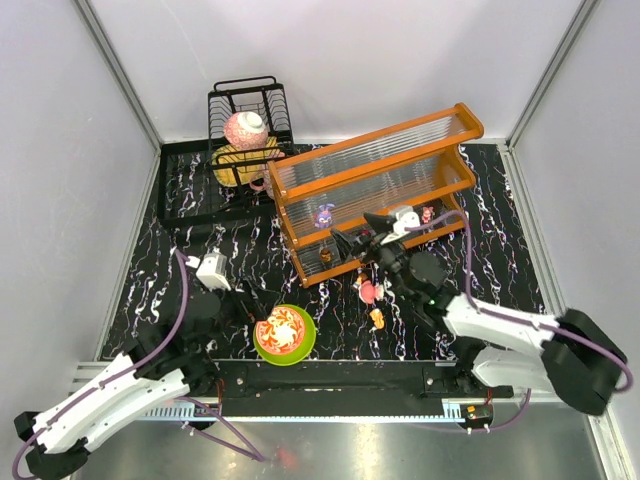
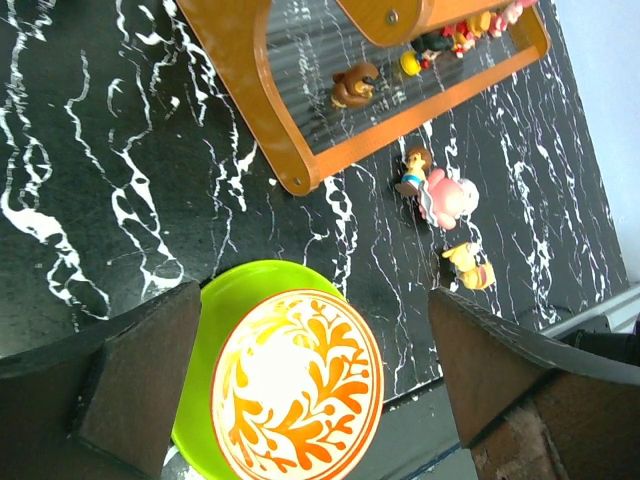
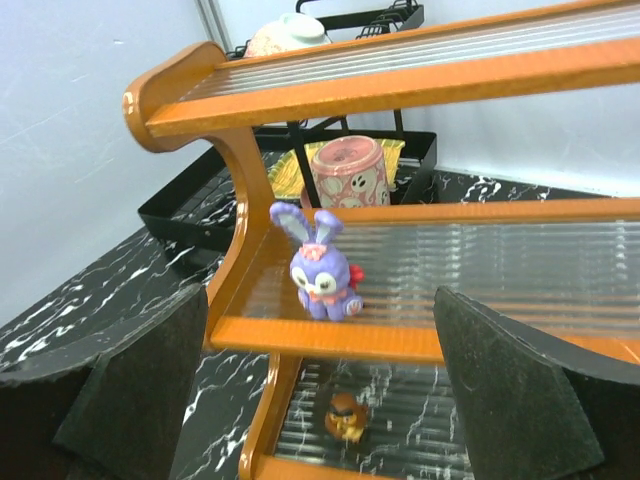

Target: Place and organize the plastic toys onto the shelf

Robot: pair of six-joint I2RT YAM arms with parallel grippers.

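The left end effector [image 2: 312,300] hangs low over the near part of the bench [image 2: 90,150], its fingers [image 2: 150,380] spread wide with nothing between them. Directly beneath it sits a green-rimmed bowl [image 2: 295,385] with an orange leaf pattern on white.

Ahead of it and off to its right, three toys lie loose on the bench. The orange figurine [image 2: 470,268] is closest. A little farther on is the pink-and-white figurine [image 2: 445,195], with a small brown-haired figurine [image 2: 412,165] just beside it. Past these stands the shelf [image 2: 250,100], and a brown toy [image 2: 355,85] rests on its lowest ribbed panel, near the end post. More small figures sit farther along that panel, too small to tell apart.

The right end effector [image 3: 320,300] is held close in front of the shelf, facing it. Its fingers are likewise parted and empty. Straight ahead, framed between them, a purple rabbit [image 3: 318,265] stands upright on a ribbed panel near the curved end post. The brown toy is on the panel below the rabbit. Beyond the shelf, seen through its gap, are a pink patterned cup [image 3: 348,172] and a black wire rack [image 3: 360,20].
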